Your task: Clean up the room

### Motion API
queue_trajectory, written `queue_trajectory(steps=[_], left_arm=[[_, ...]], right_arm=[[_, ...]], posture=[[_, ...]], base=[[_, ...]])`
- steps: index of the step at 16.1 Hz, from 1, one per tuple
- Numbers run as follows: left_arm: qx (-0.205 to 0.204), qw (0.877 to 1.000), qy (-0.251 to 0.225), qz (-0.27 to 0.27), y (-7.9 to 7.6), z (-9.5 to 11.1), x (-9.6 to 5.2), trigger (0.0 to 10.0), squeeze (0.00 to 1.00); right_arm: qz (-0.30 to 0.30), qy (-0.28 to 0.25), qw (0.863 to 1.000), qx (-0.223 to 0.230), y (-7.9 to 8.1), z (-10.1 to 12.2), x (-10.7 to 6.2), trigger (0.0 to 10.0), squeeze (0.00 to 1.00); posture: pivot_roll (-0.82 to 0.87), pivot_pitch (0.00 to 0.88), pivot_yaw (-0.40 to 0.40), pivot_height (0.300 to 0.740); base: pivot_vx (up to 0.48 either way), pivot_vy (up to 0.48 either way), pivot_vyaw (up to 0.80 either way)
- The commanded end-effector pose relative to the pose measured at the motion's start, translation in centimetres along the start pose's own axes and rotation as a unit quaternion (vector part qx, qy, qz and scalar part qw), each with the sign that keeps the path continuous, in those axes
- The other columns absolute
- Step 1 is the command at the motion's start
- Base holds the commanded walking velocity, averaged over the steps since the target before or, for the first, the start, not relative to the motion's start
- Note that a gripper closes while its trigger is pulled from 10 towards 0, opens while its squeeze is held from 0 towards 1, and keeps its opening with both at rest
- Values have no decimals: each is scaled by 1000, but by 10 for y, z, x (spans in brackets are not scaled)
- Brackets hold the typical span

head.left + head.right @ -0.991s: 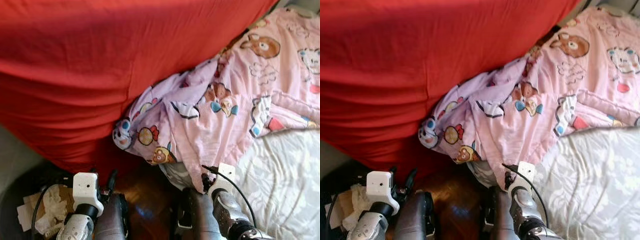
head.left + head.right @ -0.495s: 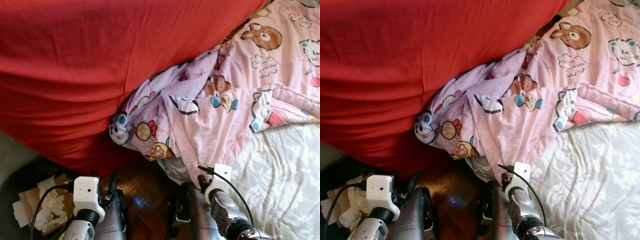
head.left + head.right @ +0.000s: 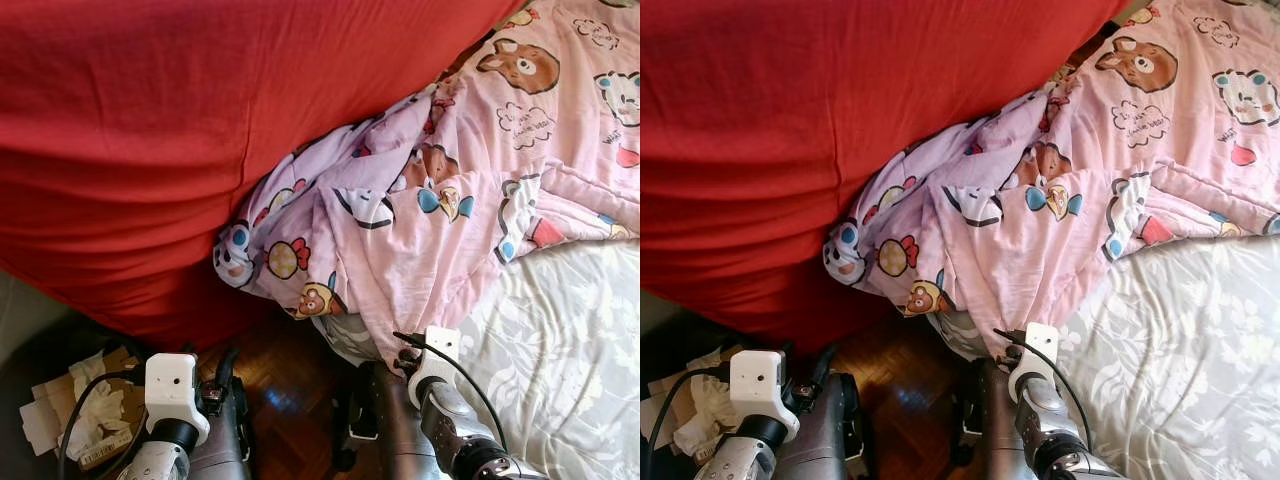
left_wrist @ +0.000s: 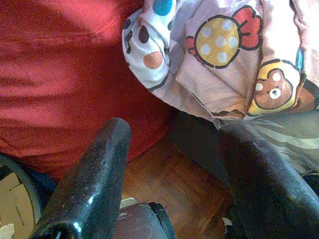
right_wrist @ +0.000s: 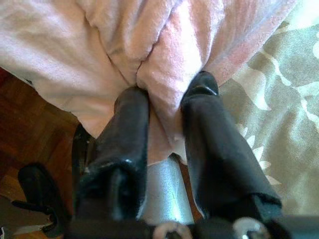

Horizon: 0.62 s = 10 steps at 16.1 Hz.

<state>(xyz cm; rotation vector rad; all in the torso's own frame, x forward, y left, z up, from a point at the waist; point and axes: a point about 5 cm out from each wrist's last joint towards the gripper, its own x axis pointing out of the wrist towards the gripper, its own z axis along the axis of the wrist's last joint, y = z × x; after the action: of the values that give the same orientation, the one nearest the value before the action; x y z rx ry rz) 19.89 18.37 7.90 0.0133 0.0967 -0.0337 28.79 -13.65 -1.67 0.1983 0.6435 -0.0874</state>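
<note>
A pink quilt (image 3: 450,200) printed with cartoon bears and candies lies crumpled across the bed, its lower corner hanging over the edge toward the floor. My right gripper (image 5: 167,92) is shut on a fold of the quilt's hanging edge, with pink fabric pinched between its black fingers (image 5: 132,114). In the eye views its wrist (image 3: 438,352) sits just below that edge. My left gripper (image 4: 172,132) is open and holds nothing. It is low above the wooden floor, short of the quilt's candy-print corner (image 4: 219,45).
A large red cover (image 3: 180,130) fills the left and top of the bed. A grey-white floral sheet (image 3: 560,330) lies to the right. A dark bin with crumpled paper and cardboard (image 3: 80,415) stands at lower left, on dark wooden floor (image 3: 290,370).
The whole picture has shifted slightly with the camera. Both arms keep their places, and the right gripper stays at the quilt's hanging edge.
</note>
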Motion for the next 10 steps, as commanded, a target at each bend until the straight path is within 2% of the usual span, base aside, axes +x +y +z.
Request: queue_trajectory(steps=[1, 9, 10], left_arm=[[5, 1000, 22, 5, 0, -7, -6, 10000, 0], [5, 1000, 22, 5, 0, -7, -6, 10000, 0], [10, 999, 28, 13, 6, -14, 4, 10000, 0]], right_arm=[[-5, 38, 999, -1, -5, -22, -4, 0, 0], [-5, 38, 999, -1, -5, -22, -4, 0, 0], [14, -10, 1000, 12, -9, -9, -3, 0, 0]], posture=[[124, 428, -126, 617], [124, 428, -126, 617], [102, 289, -115, 617]], base=[[0, 0, 0], [0, 0, 0], [0, 0, 0]])
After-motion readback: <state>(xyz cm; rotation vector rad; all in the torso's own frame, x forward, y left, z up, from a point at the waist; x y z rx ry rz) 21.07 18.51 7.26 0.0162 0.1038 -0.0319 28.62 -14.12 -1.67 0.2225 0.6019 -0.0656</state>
